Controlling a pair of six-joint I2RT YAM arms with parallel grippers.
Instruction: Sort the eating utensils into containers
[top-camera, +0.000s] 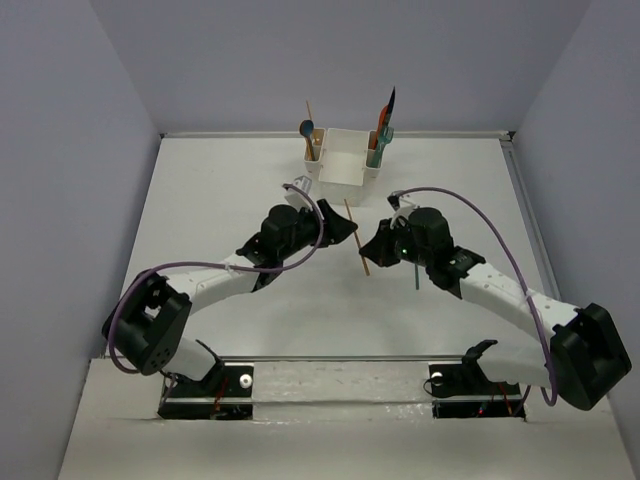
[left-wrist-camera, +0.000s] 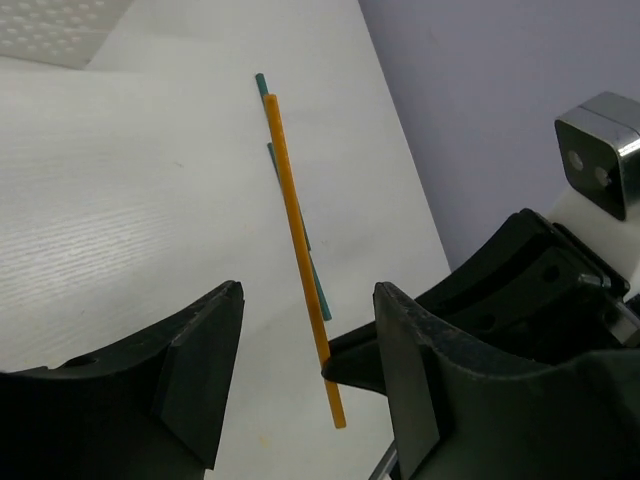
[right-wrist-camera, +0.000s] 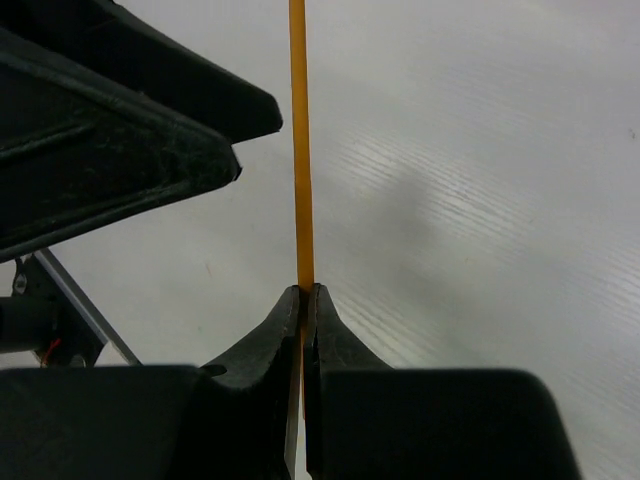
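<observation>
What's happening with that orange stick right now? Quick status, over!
Right gripper: jaws shut on orange chopstick. Left gripper: jaws open, straddling it. Teal chopstick lies on table beneath, untouched.

A white table (top-camera: 220, 200) boxed in by plain lavender-grey walls (top-camera: 330, 60) — evenly, softly lit.

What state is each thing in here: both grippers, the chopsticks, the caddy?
Orange chopstick: lifted off the table, pinched at one end.
Right gripper: shut on the orange chopstick.
Left gripper: open, jaws either side of the orange chopstick, no contact visible.
Teal chopstick: lying loose on the table.
Caddy: upright, with utensils standing in both side compartments.
</observation>
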